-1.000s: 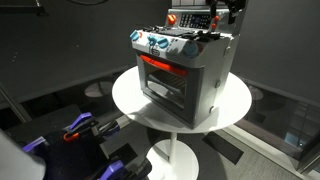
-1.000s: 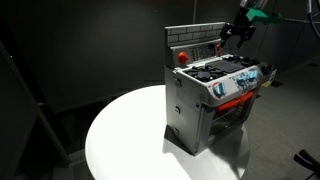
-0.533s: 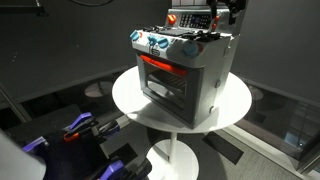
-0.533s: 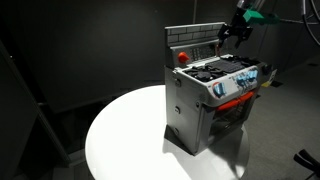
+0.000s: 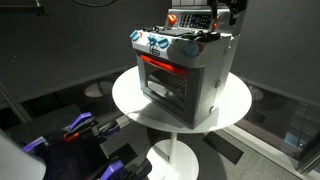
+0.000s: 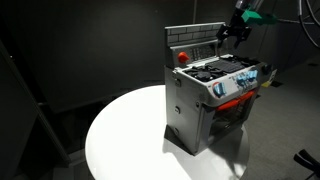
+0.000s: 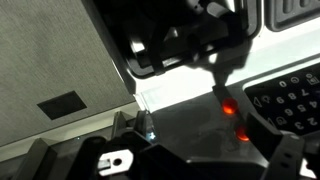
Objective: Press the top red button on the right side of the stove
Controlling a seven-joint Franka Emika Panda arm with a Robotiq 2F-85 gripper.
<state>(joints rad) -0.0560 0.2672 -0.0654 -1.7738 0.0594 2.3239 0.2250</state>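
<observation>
The small grey-silver toy stove (image 5: 185, 70) with a red-trimmed oven door stands on a round white table in both exterior views (image 6: 215, 95). My gripper (image 5: 232, 12) hovers by the upright back panel at the stove's top corner (image 6: 238, 30). In the wrist view the fingers look spread apart, and the right one's tip (image 7: 218, 85) sits just beside the nearer of two glowing red buttons (image 7: 228, 107). The second red button (image 7: 243, 133) lies just beyond it. I cannot tell whether the tip touches the button.
The white table (image 5: 130, 100) leaves a bare rim around the stove. A dark keypad (image 7: 290, 100) lies next to the buttons. Blue-white knobs (image 5: 155, 43) line the stove's front. Dark curtains surround the scene, and purple-red equipment (image 5: 75, 130) sits low beside the table.
</observation>
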